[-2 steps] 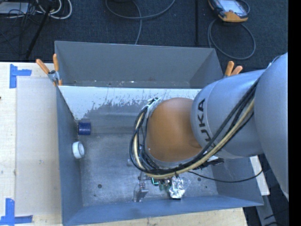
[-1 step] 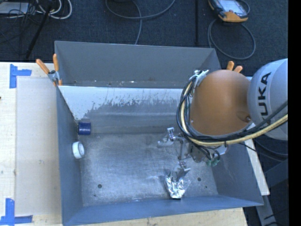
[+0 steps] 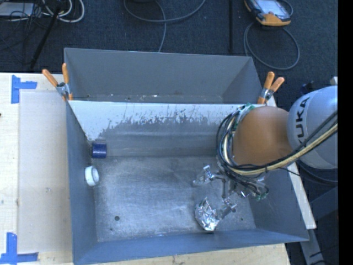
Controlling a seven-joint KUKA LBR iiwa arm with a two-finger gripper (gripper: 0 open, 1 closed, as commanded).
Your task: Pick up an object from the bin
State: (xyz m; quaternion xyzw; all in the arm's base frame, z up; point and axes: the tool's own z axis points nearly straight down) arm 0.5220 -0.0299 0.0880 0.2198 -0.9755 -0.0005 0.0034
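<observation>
The shiny silver lump point(image 3: 206, 216) lies on the floor of the bin point(image 3: 149, 200), on the right side and close to the near wall. It looks like crumpled foil, so I think it is very light and soft, and it would squash if it is squeezed hard. It may also slip, for it is smooth and bumpy. A good place to take it is across its thick middle, not by a thin edge that could tear or bend. The pincer point(image 3: 223, 195) is low in the bin, just beside the lump on its far right side, perhaps touching it. I cannot tell if the pincer is apart or together, and I cannot see the lump inside it. Above it sits the round orange cover point(image 3: 259, 134) with dark cables point(image 3: 225, 142) looped round it. The arm point(image 3: 320, 126) comes in over the right wall and points down. Well apart, by the left wall, are a small blue can point(image 3: 99, 149) and a white ring point(image 3: 91, 175).
</observation>
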